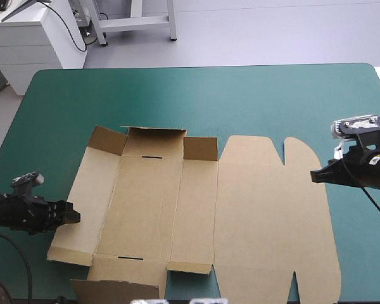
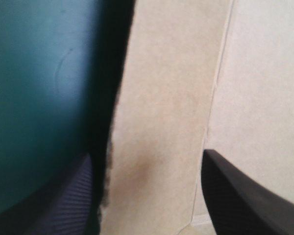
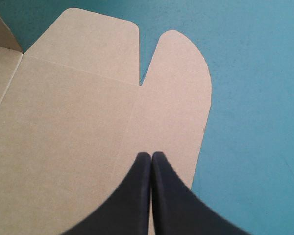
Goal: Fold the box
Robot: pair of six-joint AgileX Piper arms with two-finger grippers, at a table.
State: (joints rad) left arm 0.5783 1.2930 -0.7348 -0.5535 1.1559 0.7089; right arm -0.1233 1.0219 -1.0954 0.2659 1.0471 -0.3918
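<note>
Box (image 1: 266, 215) mostly flat, far flaps (image 1: 153, 143) raised

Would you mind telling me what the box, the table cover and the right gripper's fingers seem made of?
The box: matte brown board with pressed creases and cut slots, probably cardboard. The teal-green cover: a smooth sheet, perhaps rubber or vinyl. The right gripper's fingers: black, matte, likely plastic or rubber.

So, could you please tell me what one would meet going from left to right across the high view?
The left gripper, open → the box, lying mostly flat → the right gripper, shut.
</note>
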